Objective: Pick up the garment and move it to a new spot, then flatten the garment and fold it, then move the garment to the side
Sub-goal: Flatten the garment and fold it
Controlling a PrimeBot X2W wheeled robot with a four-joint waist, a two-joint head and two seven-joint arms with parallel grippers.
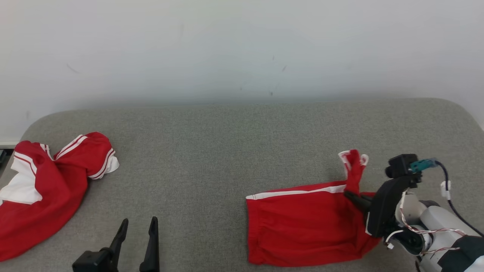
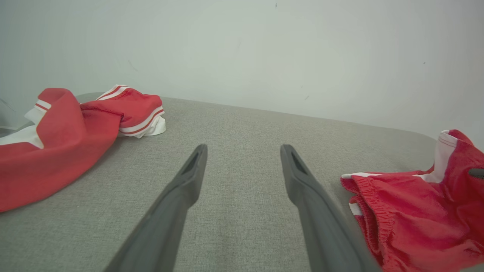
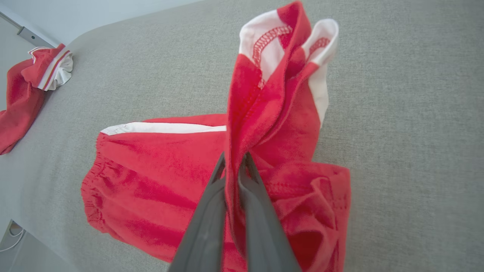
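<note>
The garment (image 1: 302, 223), red shorts with a white side stripe, lies on the right of the grey padded table (image 1: 227, 143). My right gripper (image 1: 349, 195) is shut on a fold at the shorts' right end. In the right wrist view the two fingers (image 3: 233, 158) pinch red cloth, and a leg hem with white trim (image 3: 280, 75) stands up above them. My left gripper (image 1: 139, 220) rests at the lower left, open, holding nothing. In the left wrist view its fingers (image 2: 244, 149) are spread over bare table, with the shorts (image 2: 412, 211) off to the right.
A second red and white garment (image 1: 45, 185) lies crumpled at the table's left end, also seen in the left wrist view (image 2: 56, 143). A pale wall (image 1: 242, 49) runs behind the table. The table's rounded right corner (image 1: 465, 113) is near the right arm.
</note>
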